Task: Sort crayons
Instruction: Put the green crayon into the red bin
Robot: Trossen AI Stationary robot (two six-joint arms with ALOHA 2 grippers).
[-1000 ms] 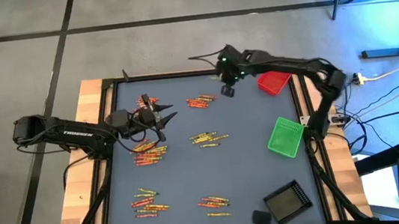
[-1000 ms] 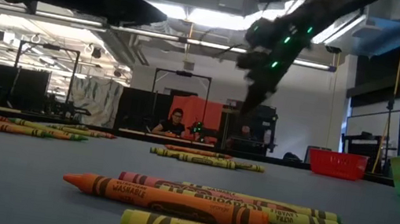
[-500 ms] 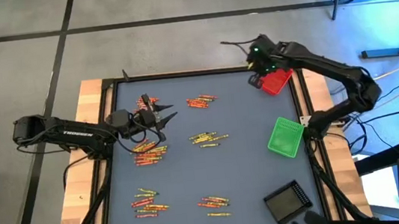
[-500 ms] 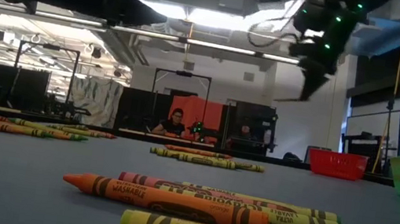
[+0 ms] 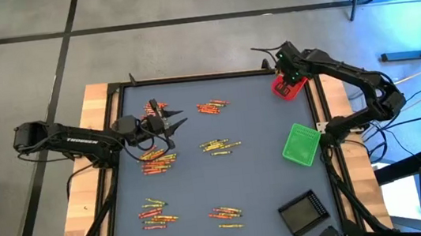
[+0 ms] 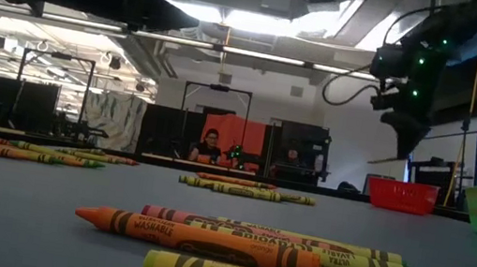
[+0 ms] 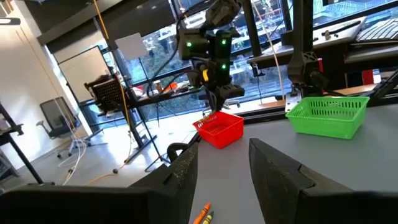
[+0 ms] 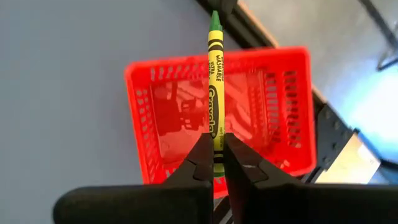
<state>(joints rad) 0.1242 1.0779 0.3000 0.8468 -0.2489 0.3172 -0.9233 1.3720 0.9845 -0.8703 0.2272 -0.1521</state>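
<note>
Several clusters of crayons [image 5: 158, 164] lie scattered across the table [image 5: 256, 168], and over the leftmost ones the left gripper [image 5: 175, 122] waits, fingers spread and empty. Further right, the right gripper [image 8: 215, 163] pinches a green crayon [image 8: 214, 81] directly above the red tray [image 8: 273, 99], seemingly lined up for a drop, though green hardly matches red.

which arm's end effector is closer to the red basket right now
The right one. The right end effector hangs directly above the red basket, pinching a green crayon. The left end effector waits across the table near the crayon piles.
</note>
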